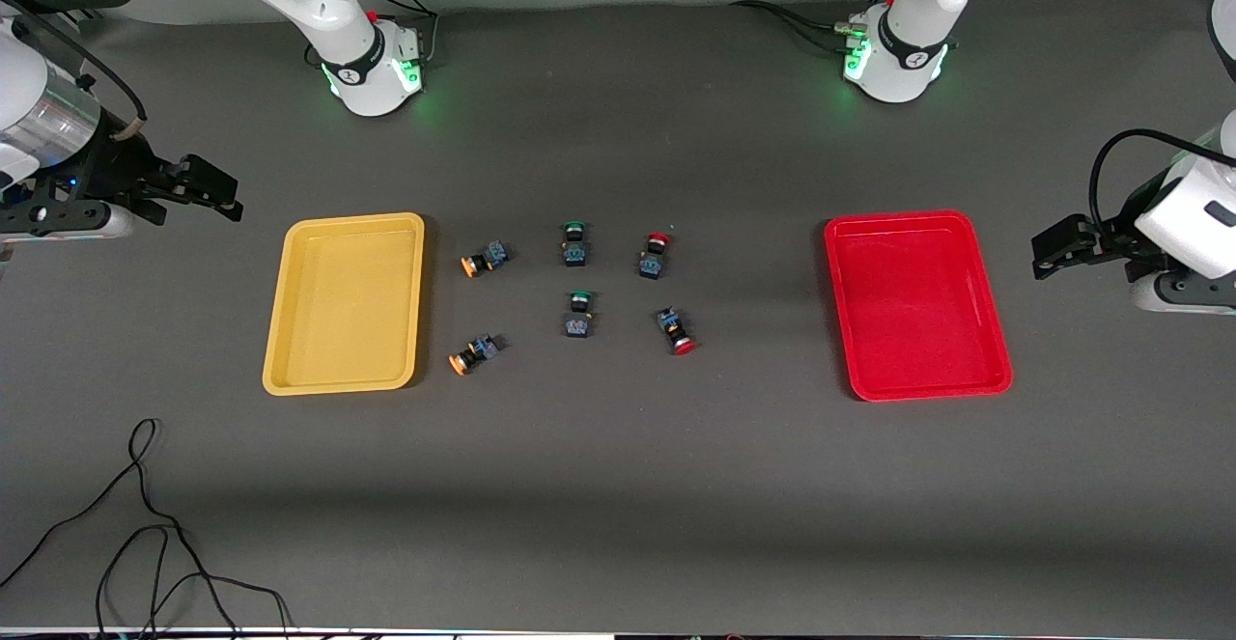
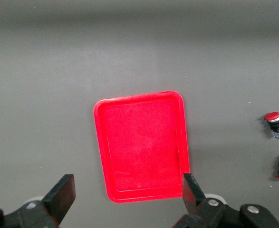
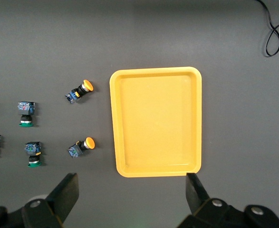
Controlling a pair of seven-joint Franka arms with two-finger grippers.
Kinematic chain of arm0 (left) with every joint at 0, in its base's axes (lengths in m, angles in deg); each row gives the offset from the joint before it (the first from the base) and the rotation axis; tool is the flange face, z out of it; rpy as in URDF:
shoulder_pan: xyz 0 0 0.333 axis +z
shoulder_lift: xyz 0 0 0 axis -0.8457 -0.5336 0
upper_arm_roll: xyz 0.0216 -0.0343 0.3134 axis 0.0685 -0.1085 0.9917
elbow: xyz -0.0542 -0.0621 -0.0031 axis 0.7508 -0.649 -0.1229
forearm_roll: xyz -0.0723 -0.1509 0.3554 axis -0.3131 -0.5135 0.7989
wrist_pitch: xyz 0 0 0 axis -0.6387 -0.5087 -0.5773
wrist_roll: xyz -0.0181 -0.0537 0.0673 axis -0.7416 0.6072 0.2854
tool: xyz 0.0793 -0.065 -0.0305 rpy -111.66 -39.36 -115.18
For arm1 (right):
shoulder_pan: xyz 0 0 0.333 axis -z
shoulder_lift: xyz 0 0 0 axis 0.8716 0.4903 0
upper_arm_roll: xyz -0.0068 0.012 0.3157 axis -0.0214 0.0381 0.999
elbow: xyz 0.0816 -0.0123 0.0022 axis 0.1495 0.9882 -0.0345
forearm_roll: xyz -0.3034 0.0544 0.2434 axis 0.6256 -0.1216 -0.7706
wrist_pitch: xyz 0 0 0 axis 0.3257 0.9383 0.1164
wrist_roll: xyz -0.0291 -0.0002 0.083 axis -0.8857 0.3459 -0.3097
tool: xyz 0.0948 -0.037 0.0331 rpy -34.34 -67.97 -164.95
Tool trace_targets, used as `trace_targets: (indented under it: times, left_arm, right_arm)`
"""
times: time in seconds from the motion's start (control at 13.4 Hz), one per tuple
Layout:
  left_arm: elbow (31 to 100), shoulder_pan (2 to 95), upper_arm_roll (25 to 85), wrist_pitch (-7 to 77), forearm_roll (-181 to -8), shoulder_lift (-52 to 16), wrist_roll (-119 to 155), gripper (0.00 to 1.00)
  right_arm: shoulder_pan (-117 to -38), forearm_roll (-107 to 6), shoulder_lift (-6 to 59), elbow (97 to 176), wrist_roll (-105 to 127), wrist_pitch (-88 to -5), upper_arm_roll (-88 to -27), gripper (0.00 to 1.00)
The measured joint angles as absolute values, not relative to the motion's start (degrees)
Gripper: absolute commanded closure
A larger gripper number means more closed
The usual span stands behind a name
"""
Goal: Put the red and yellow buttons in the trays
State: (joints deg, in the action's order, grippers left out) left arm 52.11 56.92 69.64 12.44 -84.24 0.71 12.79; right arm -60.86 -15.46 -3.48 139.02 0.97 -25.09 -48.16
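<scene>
Two yellow-capped buttons (image 1: 483,259) (image 1: 471,354) lie beside the yellow tray (image 1: 346,302), and two red-capped buttons (image 1: 655,254) (image 1: 676,331) lie mid-table. The red tray (image 1: 917,304) sits toward the left arm's end. Both trays hold nothing. My right gripper (image 1: 208,191) is open and empty, up over the table at the right arm's end, outside the yellow tray. Its wrist view shows the gripper (image 3: 132,190), the yellow tray (image 3: 157,121) and the yellow buttons (image 3: 81,91) (image 3: 82,146). My left gripper (image 1: 1057,244) (image 2: 128,192) is open and empty, over the table outside the red tray (image 2: 141,145).
Two green-capped buttons (image 1: 575,242) (image 1: 579,314) lie between the yellow and red ones. A loose black cable (image 1: 145,524) lies on the table near the front camera at the right arm's end. The arm bases stand along the table's edge farthest from the camera.
</scene>
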Motion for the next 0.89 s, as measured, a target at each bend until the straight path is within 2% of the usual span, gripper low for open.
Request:
trace_targets:
  times: [0.3, 0.67, 0.89]
  left_arm:
    - [52.06, 56.92, 69.54, 8.5, -84.26, 0.73, 12.83, 0.0]
    - [52.06, 56.91, 69.52, 8.26, -84.31, 0.73, 13.46, 0.0]
    - [52.08, 56.85, 69.36, 8.17, -84.33, 0.73, 13.74, 0.0]
  right_arm:
    - [-60.9, -15.46, -3.3, 139.03, 0.97, -25.16, -48.06, 0.0]
    - [-62.04, -15.48, -1.36, 139.47, -5.64, -25.48, -47.59, 0.0]
    - [-66.36, -15.47, 1.95, 142.56, -14.95, -31.13, -46.63, 0.0]
